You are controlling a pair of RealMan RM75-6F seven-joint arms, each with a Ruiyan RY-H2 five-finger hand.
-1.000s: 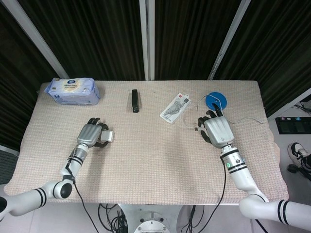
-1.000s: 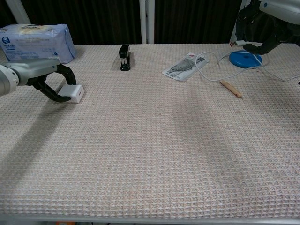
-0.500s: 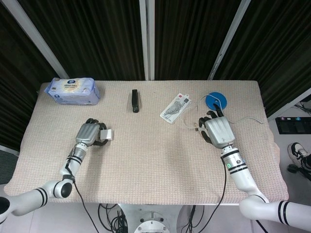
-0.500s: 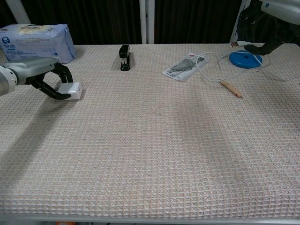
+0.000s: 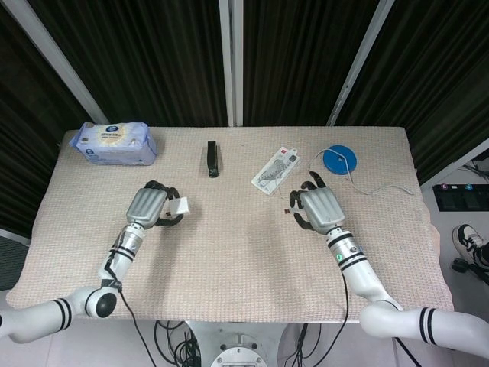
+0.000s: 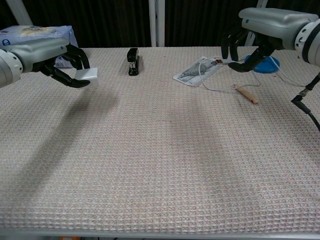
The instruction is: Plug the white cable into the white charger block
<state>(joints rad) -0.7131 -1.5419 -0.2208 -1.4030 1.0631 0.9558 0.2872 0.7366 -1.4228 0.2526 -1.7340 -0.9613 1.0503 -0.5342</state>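
My left hand [image 5: 150, 206] [image 6: 55, 56] holds the white charger block [image 5: 179, 206] [image 6: 86, 75] lifted above the table at the left. My right hand [image 5: 317, 209] [image 6: 250, 35] pinches the plug end of the white cable [image 5: 356, 183] [image 6: 216, 86] above the table at the right of centre. The cable trails back past the blue disc [image 5: 338, 159] [image 6: 265, 63] towards the table's right edge. The two hands are well apart.
A black stapler [image 5: 212, 158] [image 6: 132, 61] lies at the back centre. A printed packet [image 5: 276, 169] [image 6: 196, 71] sits left of the blue disc. A wipes pack [image 5: 114, 143] [image 6: 30, 36] is at the back left. A small wooden stick [image 6: 246, 93] lies near the cable.
Both hands have moved inward: the left hand has lifted the charger block to the right, and the right hand has carried the cable plug to the left.
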